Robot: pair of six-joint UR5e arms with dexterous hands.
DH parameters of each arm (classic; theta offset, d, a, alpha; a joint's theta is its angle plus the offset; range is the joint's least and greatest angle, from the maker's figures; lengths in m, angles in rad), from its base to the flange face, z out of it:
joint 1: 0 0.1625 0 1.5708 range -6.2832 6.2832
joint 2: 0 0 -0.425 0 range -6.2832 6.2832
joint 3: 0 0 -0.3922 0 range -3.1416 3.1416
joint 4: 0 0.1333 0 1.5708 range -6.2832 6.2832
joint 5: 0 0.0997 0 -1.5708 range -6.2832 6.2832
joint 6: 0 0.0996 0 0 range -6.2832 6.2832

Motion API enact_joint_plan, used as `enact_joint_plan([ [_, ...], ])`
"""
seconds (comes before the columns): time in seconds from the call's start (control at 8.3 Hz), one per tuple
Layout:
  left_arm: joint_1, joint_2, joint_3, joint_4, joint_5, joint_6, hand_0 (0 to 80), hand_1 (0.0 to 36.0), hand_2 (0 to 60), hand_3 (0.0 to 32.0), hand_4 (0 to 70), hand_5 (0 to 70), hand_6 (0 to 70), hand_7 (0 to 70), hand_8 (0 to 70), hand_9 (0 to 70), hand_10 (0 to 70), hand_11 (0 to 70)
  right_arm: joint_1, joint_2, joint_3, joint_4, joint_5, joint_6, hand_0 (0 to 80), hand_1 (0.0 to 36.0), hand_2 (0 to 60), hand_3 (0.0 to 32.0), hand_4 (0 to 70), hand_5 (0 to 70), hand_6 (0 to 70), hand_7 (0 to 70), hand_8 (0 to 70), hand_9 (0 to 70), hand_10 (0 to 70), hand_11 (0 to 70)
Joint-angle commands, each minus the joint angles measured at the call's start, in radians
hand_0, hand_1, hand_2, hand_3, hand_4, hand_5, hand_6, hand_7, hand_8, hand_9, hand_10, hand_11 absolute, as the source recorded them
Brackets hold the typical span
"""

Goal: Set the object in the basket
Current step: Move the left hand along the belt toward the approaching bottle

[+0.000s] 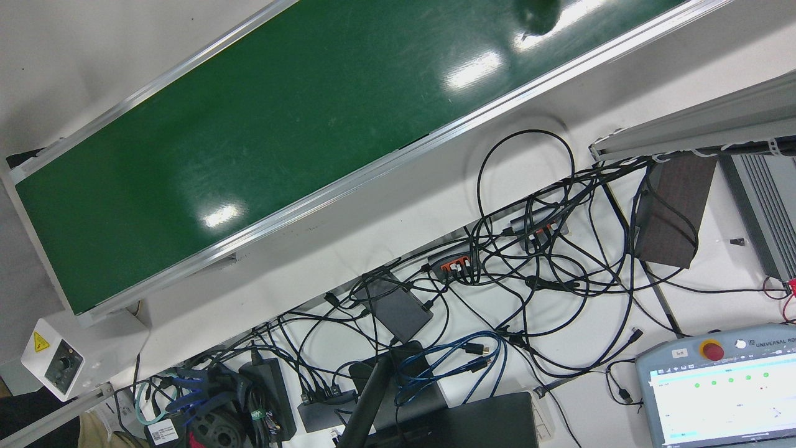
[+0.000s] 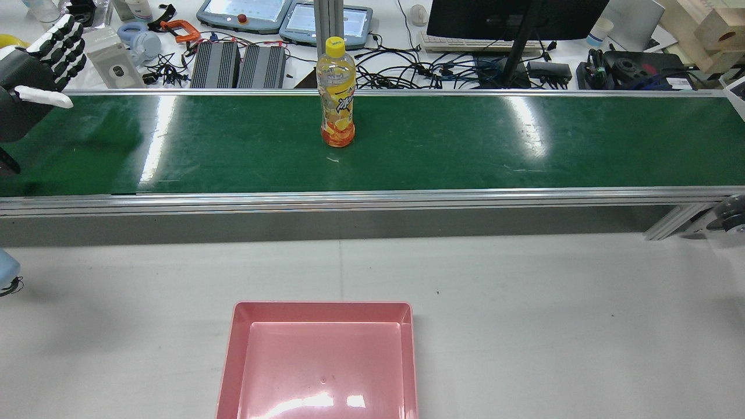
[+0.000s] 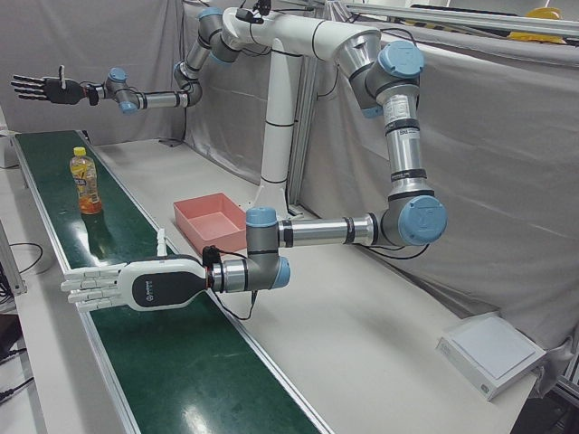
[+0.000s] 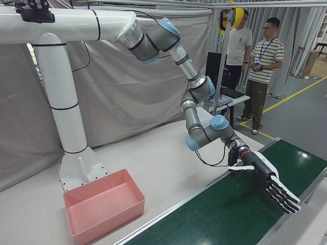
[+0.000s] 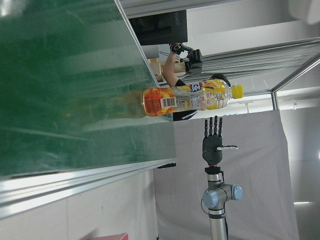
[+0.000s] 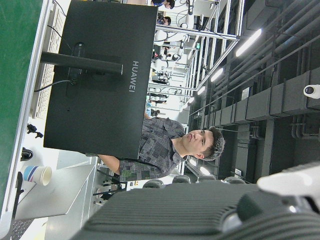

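one bottle (image 2: 337,93) stands upright on the green belt (image 2: 442,145), yellow cap up, orange label low. we find the pink basket (image 2: 319,361) holding nothing on the white tabletop (image 2: 553,314), well apart from the bottle. we note the left hand (image 2: 41,64) flat with fingers spread, holding nothing; the right hand (image 3: 43,88) likewise spread, grasping nothing.

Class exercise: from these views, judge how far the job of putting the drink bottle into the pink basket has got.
Nothing looks done yet: the yellow-capped orange drink bottle stands upright on the green conveyor belt, and the pink plastic basket holds nothing. Nothing is in hand: the left hand and the right hand both hover open over the belt, well away from the bottle. Grasping, carrying and placing all remain.
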Motion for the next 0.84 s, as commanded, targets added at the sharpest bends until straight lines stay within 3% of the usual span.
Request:
enact_joint_plan([
  [0.0, 0.034, -0.028, -0.028, 0.086, -0.068, -0.003, 57.4, 8.8, 0.0, 0.0, 0.0, 0.6, 0.0, 0.0, 0.0, 0.0, 0.0, 0.0, 0.0, 0.0, 0.0, 0.0, 0.0, 0.0, 0.0, 0.0, 0.0, 0.0, 0.0, 0.0, 0.0, 0.0, 0.0, 0.0, 0.0, 0.0],
  [0.12, 0.038, -0.03, -0.029, 0.116, -0.071, 0.004, 58.6, 9.1, 0.0, 0.0, 0.0, 5.1, 0.0, 0.0, 0.0, 0.0, 0.0, 0.0, 0.0, 0.0, 0.0, 0.0, 0.0, 0.0, 0.0, 0.0, 0.0, 0.0, 0.0, 0.0, 0.0, 0.0, 0.0, 0.0, 0.0, 0.0],
  [0.36, 0.057, -0.077, -0.028, 0.185, -0.068, 0.005, 59.2, 9.7, 0.0, 0.0, 0.0, 5.5, 0.0, 0.0, 0.0, 0.0, 0.0, 0.0, 0.0, 0.0, 0.0, -0.002, 0.0, -0.002, 0.0, 0.0, 0.0, 0.0, 0.0, 0.0, 0.0, 0.0, 0.0, 0.0, 0.0, 0.0],
  [0.72, 0.071, -0.073, -0.032, 0.086, -0.059, 0.002, 59.1, 9.7, 0.0, 0.0, 0.0, 4.7, 0.0, 0.0, 0.0, 0.0, 0.0, 0.0, 0.0, 0.0, 0.0, -0.002, 0.0, -0.002, 0.0, 0.0, 0.0, 0.0, 0.0, 0.0, 0.0, 0.0, 0.0, 0.0, 0.0, 0.0],
])
